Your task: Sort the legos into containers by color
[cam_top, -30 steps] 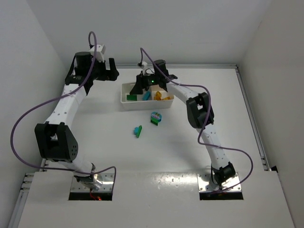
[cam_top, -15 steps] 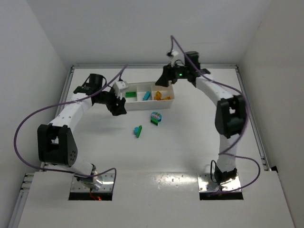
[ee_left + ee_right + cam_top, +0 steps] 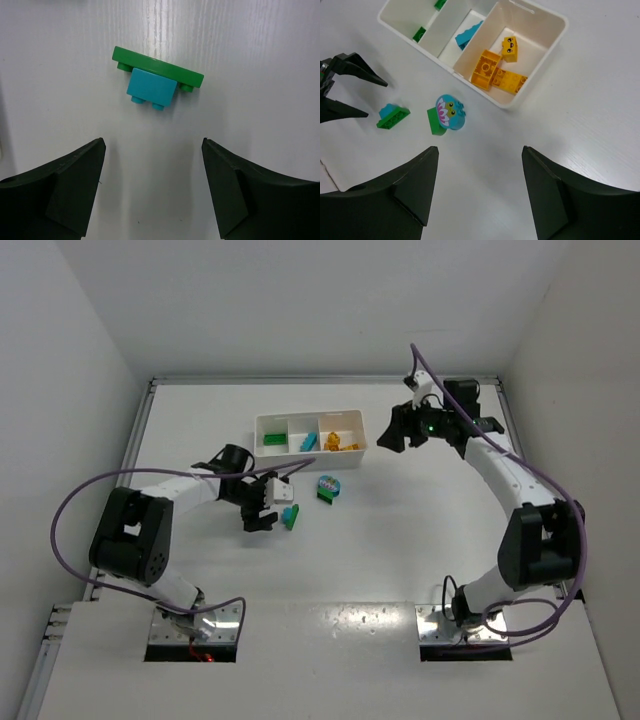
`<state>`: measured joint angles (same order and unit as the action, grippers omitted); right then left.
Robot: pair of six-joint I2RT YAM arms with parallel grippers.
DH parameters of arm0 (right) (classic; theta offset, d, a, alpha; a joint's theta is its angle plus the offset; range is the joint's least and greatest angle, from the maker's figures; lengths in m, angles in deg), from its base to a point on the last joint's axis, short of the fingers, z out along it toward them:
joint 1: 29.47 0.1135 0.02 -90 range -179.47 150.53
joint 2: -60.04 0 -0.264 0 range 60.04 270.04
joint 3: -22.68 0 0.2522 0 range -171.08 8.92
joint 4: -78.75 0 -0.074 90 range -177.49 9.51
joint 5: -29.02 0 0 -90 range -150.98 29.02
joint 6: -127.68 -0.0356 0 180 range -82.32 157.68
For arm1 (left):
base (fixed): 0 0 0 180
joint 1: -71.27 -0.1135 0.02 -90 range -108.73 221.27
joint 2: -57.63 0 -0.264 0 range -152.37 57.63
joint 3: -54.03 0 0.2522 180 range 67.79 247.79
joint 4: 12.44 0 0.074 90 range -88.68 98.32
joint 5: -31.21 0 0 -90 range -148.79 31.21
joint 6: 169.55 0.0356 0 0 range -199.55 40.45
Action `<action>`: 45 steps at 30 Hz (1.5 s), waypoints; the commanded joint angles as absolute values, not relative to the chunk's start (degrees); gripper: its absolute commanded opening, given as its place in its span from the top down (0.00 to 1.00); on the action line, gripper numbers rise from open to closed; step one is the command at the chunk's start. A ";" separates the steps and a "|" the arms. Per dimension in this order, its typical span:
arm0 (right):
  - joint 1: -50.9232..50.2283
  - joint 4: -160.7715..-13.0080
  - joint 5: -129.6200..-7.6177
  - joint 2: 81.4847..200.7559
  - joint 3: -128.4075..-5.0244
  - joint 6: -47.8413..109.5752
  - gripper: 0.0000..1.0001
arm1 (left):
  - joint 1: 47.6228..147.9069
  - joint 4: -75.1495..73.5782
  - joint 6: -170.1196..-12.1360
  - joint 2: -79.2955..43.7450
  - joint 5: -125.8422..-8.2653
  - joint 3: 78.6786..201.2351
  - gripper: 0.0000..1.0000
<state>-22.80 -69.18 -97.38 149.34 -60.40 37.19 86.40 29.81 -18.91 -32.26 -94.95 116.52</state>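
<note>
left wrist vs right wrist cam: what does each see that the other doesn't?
Left wrist only: stud detail on the green-and-cyan lego pair, centred ahead of the open left pincer. Right wrist only: the tray, yellow legos inside, the face lego, the open right pincer. Both: that pair on the table, plus the left pincer's fingers.

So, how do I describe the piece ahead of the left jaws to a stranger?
Find the white tray at the far middle of the table. Two loose pieces lie in front of it; take the left one. It is a flat green plate with a plain cyan block, whereas its neighbour has a painted face.
</note>
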 commanded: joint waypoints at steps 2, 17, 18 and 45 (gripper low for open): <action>-24.03 -69.73 -95.61 143.45 -59.11 36.63 0.32 | 88.40 17.40 -14.86 -31.31 -94.65 115.16 0.16; -25.70 -68.06 -95.60 141.78 -59.02 36.01 0.32 | 88.94 39.53 -0.29 -45.98 -100.10 133.51 0.25; -25.70 -68.06 -95.61 141.78 -59.02 36.01 0.32 | 88.93 41.20 0.51 -46.78 -100.80 134.49 0.25; -26.75 -68.59 -97.28 140.72 -57.44 36.01 0.32 | 91.47 44.83 -3.52 -42.74 -97.02 131.77 0.25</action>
<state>-26.40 -67.37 -96.11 142.34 -57.52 36.34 90.55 46.35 -2.64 -45.06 -95.83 132.08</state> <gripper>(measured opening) 0.678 0.750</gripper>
